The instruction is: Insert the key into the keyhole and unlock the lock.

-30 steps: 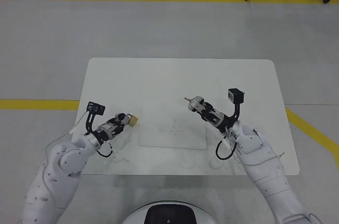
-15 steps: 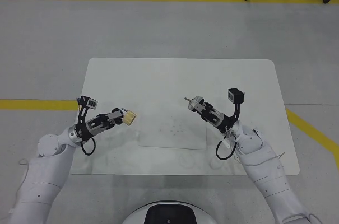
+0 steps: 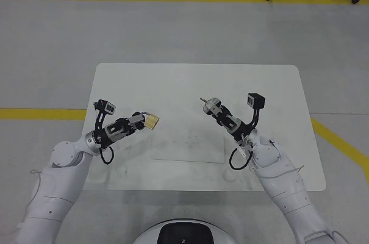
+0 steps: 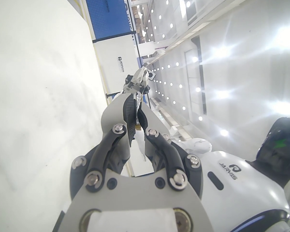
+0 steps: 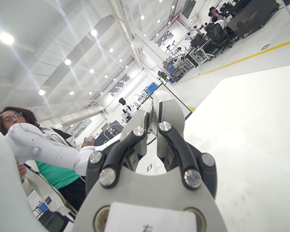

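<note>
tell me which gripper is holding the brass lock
The left gripper, over the left part of the table in the top view: it is shut on the brass lock. The right gripper pinches only the small key.

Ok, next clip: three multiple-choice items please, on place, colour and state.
1. Where is the lock? A) on the floor B) in the left arm's jaws C) in the right arm's jaws
2. The lock's body is: A) red B) brass-yellow C) blue
3. The key is: A) fully in the keyhole B) apart from the lock, in the right arm's jaws C) on the floor
Answers: 1 B, those jaws clamp it; 2 B, it shows yellow from above; 3 B, bare table separates key and lock.
</note>
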You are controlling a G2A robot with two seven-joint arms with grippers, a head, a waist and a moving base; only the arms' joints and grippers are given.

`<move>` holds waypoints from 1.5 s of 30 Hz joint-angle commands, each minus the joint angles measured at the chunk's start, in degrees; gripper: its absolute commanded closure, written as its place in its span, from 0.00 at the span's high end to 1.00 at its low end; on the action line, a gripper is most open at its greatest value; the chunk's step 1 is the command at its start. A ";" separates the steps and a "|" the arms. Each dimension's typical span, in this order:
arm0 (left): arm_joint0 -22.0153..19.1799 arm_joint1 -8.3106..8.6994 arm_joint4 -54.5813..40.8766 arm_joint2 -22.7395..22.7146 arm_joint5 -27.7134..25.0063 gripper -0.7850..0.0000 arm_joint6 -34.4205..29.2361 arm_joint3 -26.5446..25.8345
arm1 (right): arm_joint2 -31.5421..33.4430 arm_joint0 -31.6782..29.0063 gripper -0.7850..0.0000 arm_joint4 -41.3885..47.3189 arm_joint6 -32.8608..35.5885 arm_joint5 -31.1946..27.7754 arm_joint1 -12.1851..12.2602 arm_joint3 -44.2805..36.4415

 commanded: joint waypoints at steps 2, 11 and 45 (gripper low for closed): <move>-2.58 -1.06 -4.41 3.20 1.34 0.00 0.25 2.53 | -2.68 1.53 0.00 -1.89 -3.65 1.14 -1.12 0.61; -6.96 -2.70 -2.58 7.73 -4.11 0.00 2.04 7.04 | -8.25 6.00 0.00 -2.63 -8.44 4.38 -3.93 4.80; -8.22 -3.43 -2.34 6.61 -5.46 0.00 2.08 8.85 | -16.16 12.19 0.00 5.78 2.62 4.99 -9.42 8.35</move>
